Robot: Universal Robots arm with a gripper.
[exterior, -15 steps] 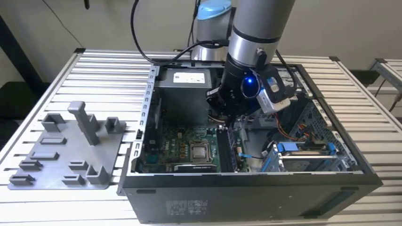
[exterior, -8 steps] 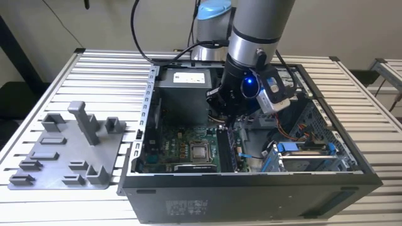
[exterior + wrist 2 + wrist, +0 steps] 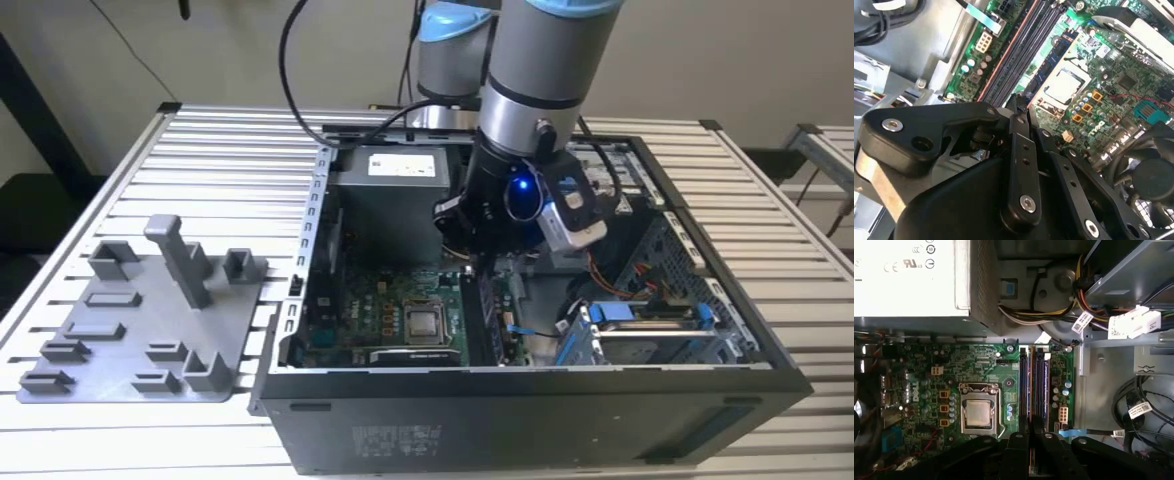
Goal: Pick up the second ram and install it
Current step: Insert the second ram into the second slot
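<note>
The open computer case [image 3: 747, 370] sits on the slatted worktop [image 3: 200, 140], and the arm reaches down into it. Under the fingers lies the green motherboard [image 3: 979, 365], with the processor socket [image 3: 977, 412] off to one side and the long memory slots [image 3: 1035, 385] running straight out from the fingers [image 3: 1021, 450]. The fingers look pressed together, maybe on the edge of the second ram [image 3: 1020, 102], but I cannot tell for sure. A good push here should be straight down and even.
</note>
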